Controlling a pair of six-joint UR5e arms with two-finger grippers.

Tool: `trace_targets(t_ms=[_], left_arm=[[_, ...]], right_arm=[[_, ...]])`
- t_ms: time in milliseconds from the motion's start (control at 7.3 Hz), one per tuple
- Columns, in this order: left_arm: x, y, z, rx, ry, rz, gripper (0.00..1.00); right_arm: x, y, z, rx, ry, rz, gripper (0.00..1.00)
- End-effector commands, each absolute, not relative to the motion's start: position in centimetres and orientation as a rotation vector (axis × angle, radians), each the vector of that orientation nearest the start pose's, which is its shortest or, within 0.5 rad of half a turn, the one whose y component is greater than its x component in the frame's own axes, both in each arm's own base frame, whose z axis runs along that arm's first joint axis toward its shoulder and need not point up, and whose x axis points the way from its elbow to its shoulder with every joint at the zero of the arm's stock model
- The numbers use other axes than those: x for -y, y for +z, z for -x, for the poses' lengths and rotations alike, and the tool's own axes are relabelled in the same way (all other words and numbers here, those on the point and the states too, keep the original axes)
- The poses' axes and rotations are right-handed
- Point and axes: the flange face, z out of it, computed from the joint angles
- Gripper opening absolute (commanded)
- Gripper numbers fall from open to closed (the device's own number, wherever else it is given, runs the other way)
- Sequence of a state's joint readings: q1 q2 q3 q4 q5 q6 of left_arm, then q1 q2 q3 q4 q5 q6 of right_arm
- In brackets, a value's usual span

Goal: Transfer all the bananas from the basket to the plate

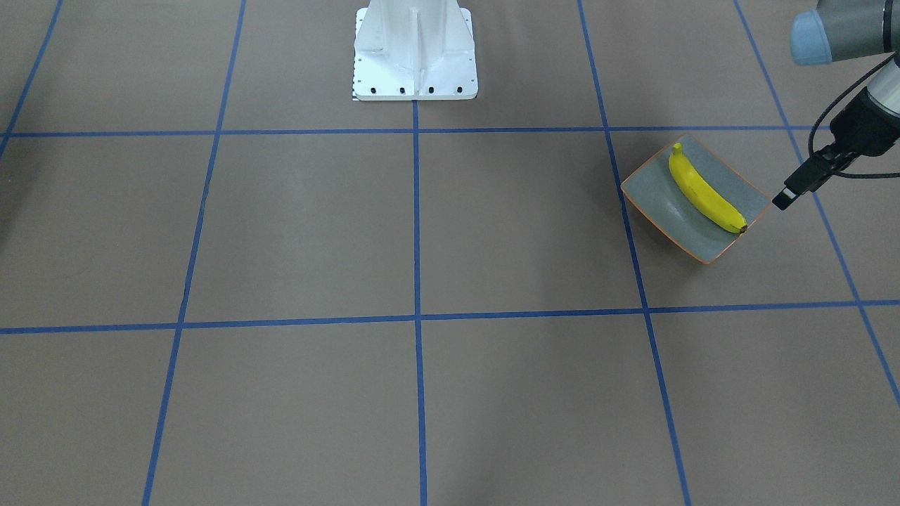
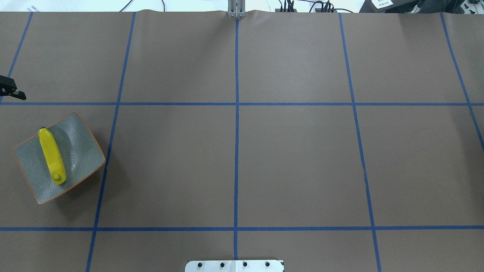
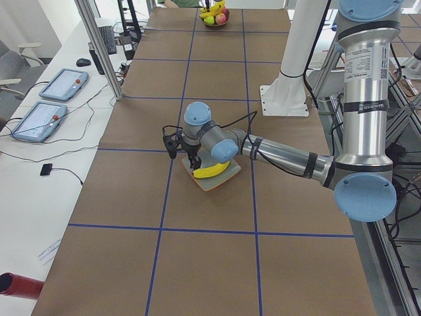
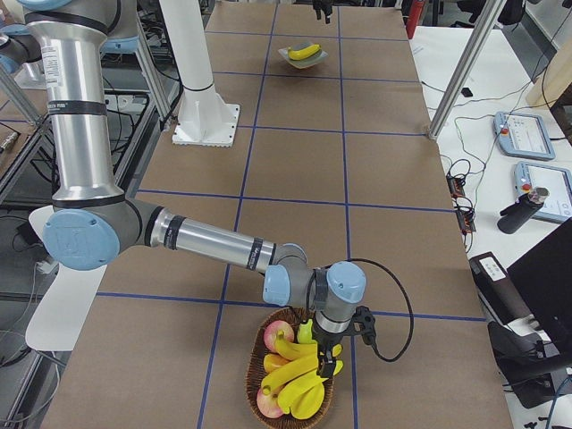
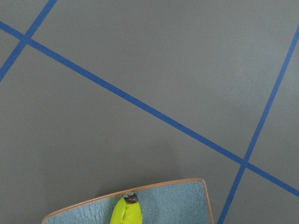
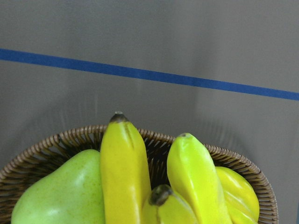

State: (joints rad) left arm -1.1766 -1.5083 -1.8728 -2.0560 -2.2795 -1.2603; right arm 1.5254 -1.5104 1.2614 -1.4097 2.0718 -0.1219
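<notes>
At the overhead view's left edge, the left end effector hangs above the worktop, just past the plate's corner. Its fingers are spread wide apart. Just beside it, the plate carries 1 banana, dark tip toward that end effector, with a wide strip of grey dish showing alongside. Only the right side view shows the right end effector, low over the basket near the worktop's end; its grip is wide open. Its wrist camera shows several bananas and 1 green pear against the wicker rim.
</notes>
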Motion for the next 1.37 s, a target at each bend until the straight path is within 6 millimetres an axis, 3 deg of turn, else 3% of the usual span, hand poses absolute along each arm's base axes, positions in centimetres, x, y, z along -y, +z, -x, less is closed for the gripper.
trace_targets(t_ms=[0, 274, 411, 685, 959, 1232], left_arm=[[47.2, 48.1, -12.2, -0.983, -0.537, 0.024, 1.0], [47.3, 48.0, -12.3, -0.984, -0.536, 0.022, 1.0], [47.3, 48.2, -12.3, -0.982, -0.537, 0.025, 1.0], [47.3, 48.2, -12.3, -0.982, -0.537, 0.025, 1.0], [47.4, 48.2, -12.2, -0.982, -0.539, 0.024, 1.0], [47.4, 48.1, -12.3, -0.983, -0.537, 0.024, 1.0]], right_arm=[[49.8, 78.5, -6.4, 0.502, -0.143, 0.077, 0.82], [49.6, 79.3, -6.3, 0.505, -0.181, 0.084, 0.82], [49.6, 79.3, -6.4, 0.505, -0.178, 0.085, 0.76], [50.1, 78.9, -6.3, 0.504, -0.174, 0.079, 0.45], [50.2, 78.8, -6.3, 0.505, -0.169, 0.079, 0.0], [51.0, 78.0, -6.3, 0.504, -0.163, 0.069, 0.0]])
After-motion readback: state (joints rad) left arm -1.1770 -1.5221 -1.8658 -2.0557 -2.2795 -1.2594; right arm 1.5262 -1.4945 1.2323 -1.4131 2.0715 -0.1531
